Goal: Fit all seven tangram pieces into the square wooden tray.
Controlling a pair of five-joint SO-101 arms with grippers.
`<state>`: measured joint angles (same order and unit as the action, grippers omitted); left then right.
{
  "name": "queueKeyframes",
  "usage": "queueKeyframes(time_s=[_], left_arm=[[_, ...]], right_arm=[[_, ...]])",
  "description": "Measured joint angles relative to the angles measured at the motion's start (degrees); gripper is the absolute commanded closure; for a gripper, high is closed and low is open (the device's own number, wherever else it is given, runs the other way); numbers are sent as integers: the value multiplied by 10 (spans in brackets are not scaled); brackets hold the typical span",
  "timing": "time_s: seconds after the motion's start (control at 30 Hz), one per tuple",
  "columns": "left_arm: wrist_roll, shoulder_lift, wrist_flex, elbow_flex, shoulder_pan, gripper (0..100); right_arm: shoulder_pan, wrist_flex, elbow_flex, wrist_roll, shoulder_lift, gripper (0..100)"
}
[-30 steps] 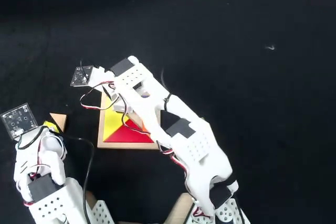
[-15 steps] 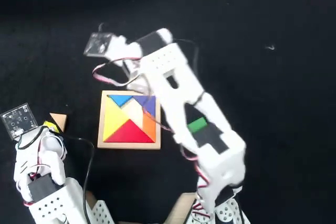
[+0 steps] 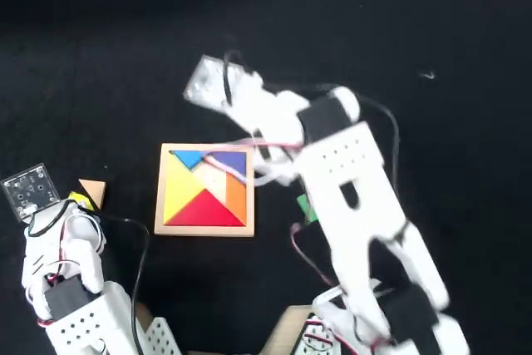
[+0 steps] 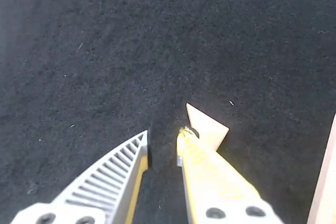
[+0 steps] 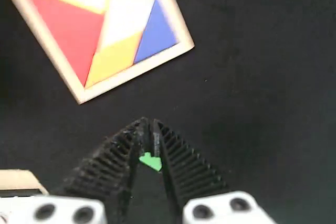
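Observation:
The square wooden tray (image 3: 204, 229) holds blue, yellow, red, orange and purple pieces. A green piece (image 3: 305, 207) lies on the black table right of the tray, beside the raised right arm (image 3: 345, 172). In the right wrist view my right gripper (image 5: 148, 125) hangs shut and empty above the table, the green piece (image 5: 150, 161) showing through the gap below and the tray (image 5: 131, 77) beyond. A pale wooden triangle (image 3: 93, 192) lies left of the tray. My left gripper (image 4: 163, 136) is open, with the triangle (image 4: 209, 128) just past its yellow fingertip.
The black tabletop stretches wide behind and to the right of the tray. In the left wrist view the tray's edge (image 4: 326, 177) stands close beside the triangle. Wires loop from both arms near the tray.
The right arm has lifted off the tray and swung up and to the right, uncovering the tray and the green piece. The left arm has not moved.

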<state>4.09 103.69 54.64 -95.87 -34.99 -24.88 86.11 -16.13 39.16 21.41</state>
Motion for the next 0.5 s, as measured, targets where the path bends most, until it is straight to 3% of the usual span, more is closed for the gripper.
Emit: queueKeyframes(time_s=[0.2,0.43,0.5], left_arm=[[0,0,0,0,0,898],[0,0,0,0,2,898],[0,0,0,-2,17,898]], right_arm=[[42,-69,-172,-71,115,987],[98,-109,-270,-126,203,982],[101,-111,-288,-135,208,939]])
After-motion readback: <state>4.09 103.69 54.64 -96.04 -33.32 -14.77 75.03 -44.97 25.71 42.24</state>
